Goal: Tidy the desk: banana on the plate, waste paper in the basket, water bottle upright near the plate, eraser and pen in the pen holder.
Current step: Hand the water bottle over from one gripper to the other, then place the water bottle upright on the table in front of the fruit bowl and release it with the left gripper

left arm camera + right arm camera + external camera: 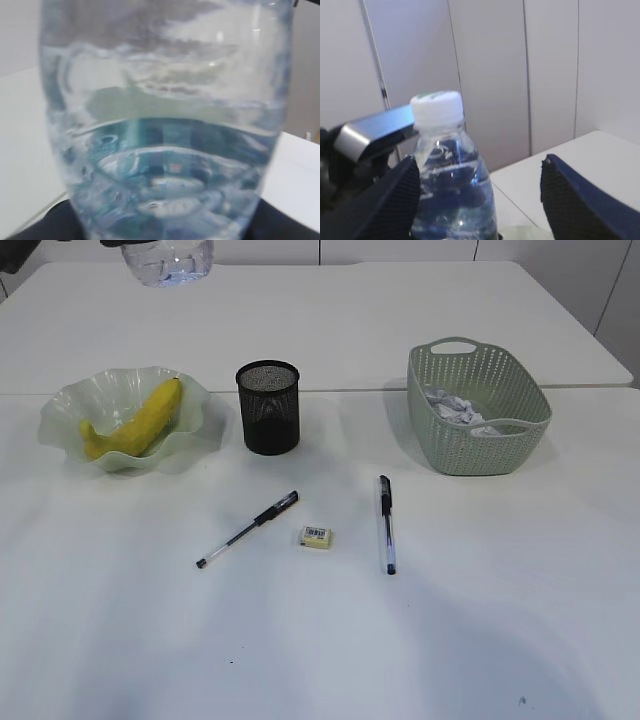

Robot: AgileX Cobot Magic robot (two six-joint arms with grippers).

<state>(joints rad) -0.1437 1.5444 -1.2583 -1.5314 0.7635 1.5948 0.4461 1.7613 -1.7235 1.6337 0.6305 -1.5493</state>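
Note:
The clear water bottle hangs in the air at the top left, above the table behind the plate. It fills the left wrist view, where my left gripper is shut on the bottle. My right gripper stands open short of the white-capped bottle; its left finger only overlaps its edge in the view and its right finger is well apart. The banana lies on the green plate. Waste paper lies in the basket. Two pens and the eraser lie in front of the black mesh pen holder.
A seam between two white tables runs behind the plate, holder and basket. White wall panels stand behind the far table.

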